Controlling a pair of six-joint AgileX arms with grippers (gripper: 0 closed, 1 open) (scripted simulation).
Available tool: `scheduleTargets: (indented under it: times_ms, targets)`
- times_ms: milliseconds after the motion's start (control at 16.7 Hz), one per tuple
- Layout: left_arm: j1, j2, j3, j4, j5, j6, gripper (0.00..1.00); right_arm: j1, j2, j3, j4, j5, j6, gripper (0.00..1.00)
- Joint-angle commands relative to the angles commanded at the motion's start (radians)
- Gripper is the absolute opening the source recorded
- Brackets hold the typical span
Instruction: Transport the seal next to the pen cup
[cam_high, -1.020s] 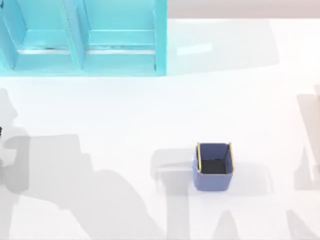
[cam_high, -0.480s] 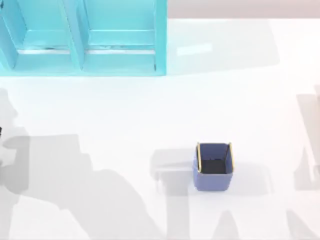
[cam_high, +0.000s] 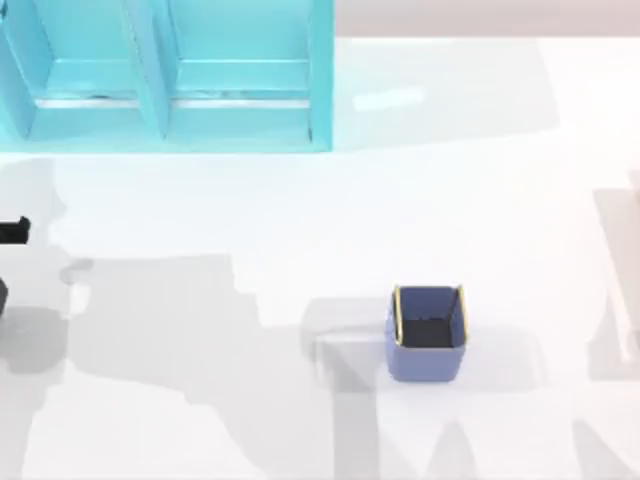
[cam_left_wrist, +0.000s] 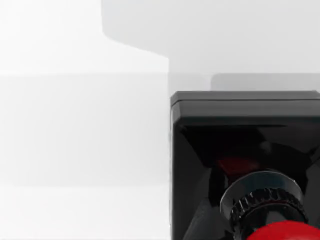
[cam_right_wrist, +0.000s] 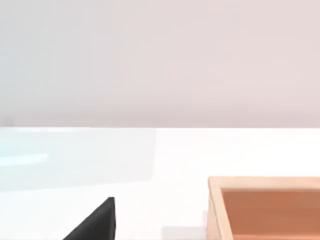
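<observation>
The pen cup (cam_high: 428, 335), a square periwinkle-blue cup with gold rim edges, stands upright on the white table right of the middle. My left gripper (cam_high: 12, 232) pokes in at the far left edge of the top view, far from the cup. In the left wrist view the glossy red seal (cam_left_wrist: 285, 232) with its dark ribbed collar sits on its black square base, held above the table. My right arm is parked off the right side; a black part of it (cam_right_wrist: 97, 222) shows in the right wrist view.
A big turquoise shelf (cam_high: 165, 75) stands along the back left. A shallow wooden box (cam_right_wrist: 265, 207) lies near the right arm. White tabletop (cam_high: 250, 230) stretches between the left gripper and the cup.
My left gripper has come further into the top view at the left edge. Its shadow on the table has shifted and spread. The cup has not moved.
</observation>
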Motion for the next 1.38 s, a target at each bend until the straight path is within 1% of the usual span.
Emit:
scheduleTargets:
  times_ms: [360,540,840,960,1140,1380]
  targets:
    - [-0.27,-0.068,0.249,-0.342,0.0,-0.27,0.0,0.0,0.0,0.0,0.0,0.0,0.0,1.0]
    - [-0.348,-0.1,0.317,-0.421,0.0,-0.348,0.0,0.0,0.0,0.0,0.0,0.0,0.0,1.0]
    - [-0.352,-0.097,0.32,-0.424,0.0,-0.353,0.0,0.0,0.0,0.0,0.0,0.0,0.0,1.0]
    - [-0.387,-0.071,0.332,-0.418,0.001,-0.389,0.0,0.0,0.0,0.0,0.0,0.0,0.0,1.0]
    - [-0.512,-0.002,0.361,-0.385,0.001,-0.518,0.0,0.0,0.0,0.0,0.0,0.0,0.0,1.0]
    - [-0.763,0.108,0.401,-0.312,0.001,-0.768,0.0,0.0,0.0,0.0,0.0,0.0,0.0,1.0]
